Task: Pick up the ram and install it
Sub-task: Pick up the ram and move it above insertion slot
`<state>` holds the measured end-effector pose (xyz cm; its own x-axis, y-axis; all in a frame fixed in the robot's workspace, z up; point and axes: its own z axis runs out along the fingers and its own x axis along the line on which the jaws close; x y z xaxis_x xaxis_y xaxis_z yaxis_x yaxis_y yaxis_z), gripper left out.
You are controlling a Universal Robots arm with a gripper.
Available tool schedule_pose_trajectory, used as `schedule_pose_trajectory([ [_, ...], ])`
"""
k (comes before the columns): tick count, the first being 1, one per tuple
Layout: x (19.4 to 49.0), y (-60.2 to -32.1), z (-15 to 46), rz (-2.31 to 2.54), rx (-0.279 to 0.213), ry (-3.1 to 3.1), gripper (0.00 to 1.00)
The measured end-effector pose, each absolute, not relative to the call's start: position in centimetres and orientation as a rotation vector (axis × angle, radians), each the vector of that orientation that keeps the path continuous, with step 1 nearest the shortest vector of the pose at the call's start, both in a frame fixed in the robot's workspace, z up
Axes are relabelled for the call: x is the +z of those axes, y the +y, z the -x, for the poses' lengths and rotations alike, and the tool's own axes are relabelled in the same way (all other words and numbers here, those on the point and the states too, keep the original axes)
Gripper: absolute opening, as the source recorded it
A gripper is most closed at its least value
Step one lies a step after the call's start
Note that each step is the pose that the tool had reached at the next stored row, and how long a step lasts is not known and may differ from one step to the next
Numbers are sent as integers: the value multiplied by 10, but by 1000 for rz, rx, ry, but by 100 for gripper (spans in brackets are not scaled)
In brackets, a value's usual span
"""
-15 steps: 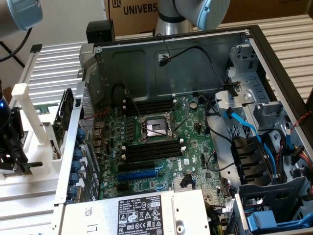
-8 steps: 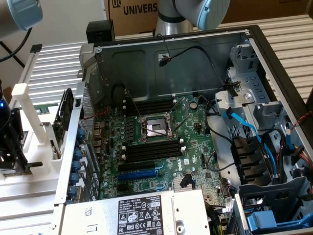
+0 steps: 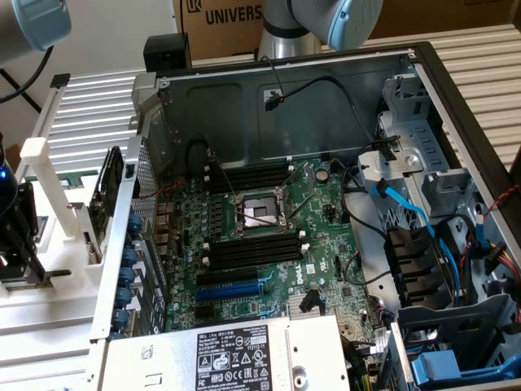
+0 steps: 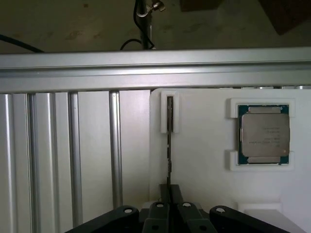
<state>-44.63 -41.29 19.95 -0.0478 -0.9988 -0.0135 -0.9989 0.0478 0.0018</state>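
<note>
Fingers (image 4: 176, 194): drawn in almost together, one on each face of the ram (image 4: 169, 141), pinching its near end. The linkage arms behind them spread out to either side.

Ram: seen edge-on, a thin dark strip standing on its long edge in a narrow slot of the white holder (image 4: 204, 184). Its far end sits inside a raised white bracket (image 4: 170, 114) at the holder's corner. It is still seated in the slot.

Processor chip (image 4: 265, 135): square, silver lid, green border, lying flat in its own white-framed pocket on the same holder, well apart from the ram.

Beside the holder, the desk (image 4: 58, 155) is ribbed aluminium; a cross rail (image 4: 146, 73) runs past the holder's far edge, with floor beyond.

Exterior view: the open computer case (image 3: 423, 90) lies on its side. Nearest is the power supply (image 3: 228, 358) with its label, then the motherboard (image 3: 326, 212) with black memory slots (image 3: 252, 248) either side of the processor socket (image 3: 259, 213). Farther back, the arm's base and a cardboard box (image 3: 220, 24).
</note>
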Motion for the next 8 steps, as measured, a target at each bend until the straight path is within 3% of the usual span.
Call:
schedule_pose_trajectory([
  [8, 202, -413, 446, 2163, 13, 2270, 13],
])
